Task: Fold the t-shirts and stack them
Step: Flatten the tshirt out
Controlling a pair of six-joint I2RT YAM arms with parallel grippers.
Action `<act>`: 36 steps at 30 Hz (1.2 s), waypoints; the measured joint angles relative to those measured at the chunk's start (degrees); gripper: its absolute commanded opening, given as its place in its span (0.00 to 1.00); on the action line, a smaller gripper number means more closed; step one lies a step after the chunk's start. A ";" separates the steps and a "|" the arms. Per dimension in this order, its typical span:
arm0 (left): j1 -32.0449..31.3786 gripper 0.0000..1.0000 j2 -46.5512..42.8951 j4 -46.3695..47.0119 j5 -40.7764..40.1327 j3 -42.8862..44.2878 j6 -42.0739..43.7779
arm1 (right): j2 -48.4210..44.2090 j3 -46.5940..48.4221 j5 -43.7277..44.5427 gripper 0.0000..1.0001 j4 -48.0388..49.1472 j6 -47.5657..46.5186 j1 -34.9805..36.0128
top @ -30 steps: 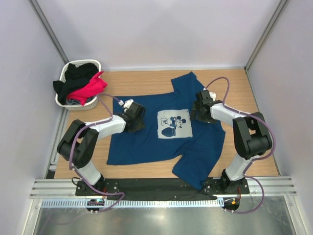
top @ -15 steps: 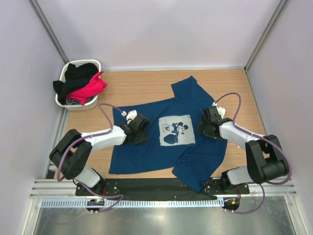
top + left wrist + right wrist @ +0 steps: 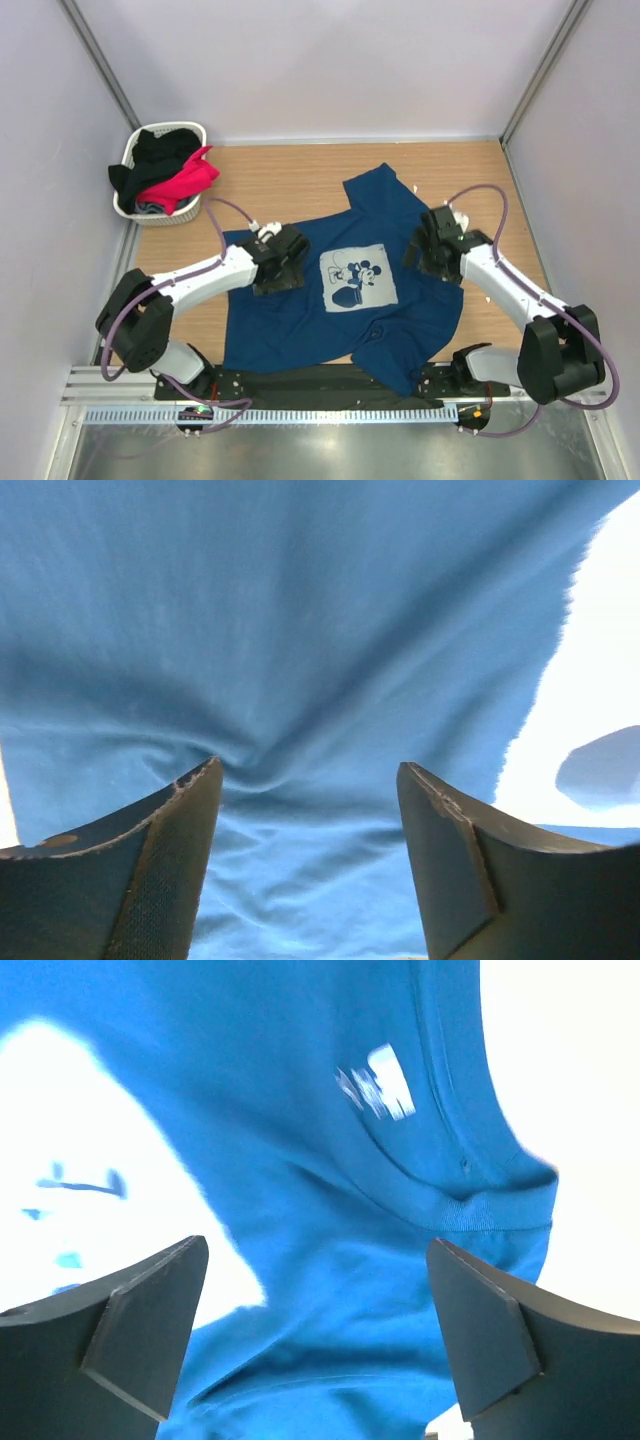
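Navy t-shirt (image 3: 300, 320) lies spread print-up on the table (image 3: 300, 175) — left gripper (image 3: 278, 262) and right gripper (image 3: 432, 245) low over it, both jaws apart, nothing pinched.

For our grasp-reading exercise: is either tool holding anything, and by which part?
Nothing is held. The left tool and the right tool both stand open over the navy t-shirt, with its fabric lying loose beneath them.

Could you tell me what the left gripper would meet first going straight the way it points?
Most likely the navy t-shirt: its puckered fabric fills the view ahead of the left gripper.
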 measured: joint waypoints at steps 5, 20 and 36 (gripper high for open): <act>8.07 0.76 -1.68 -2.12 -0.83 10.84 5.14 | 3.69 24.15 1.66 1.00 -4.79 -4.55 0.02; 35.74 0.65 6.25 6.78 0.72 10.99 10.03 | 47.01 60.70 -0.74 0.99 6.23 -14.88 -4.20; 39.19 0.56 17.35 16.92 1.73 11.04 12.15 | 62.95 79.38 -8.07 0.98 10.58 -22.53 -9.09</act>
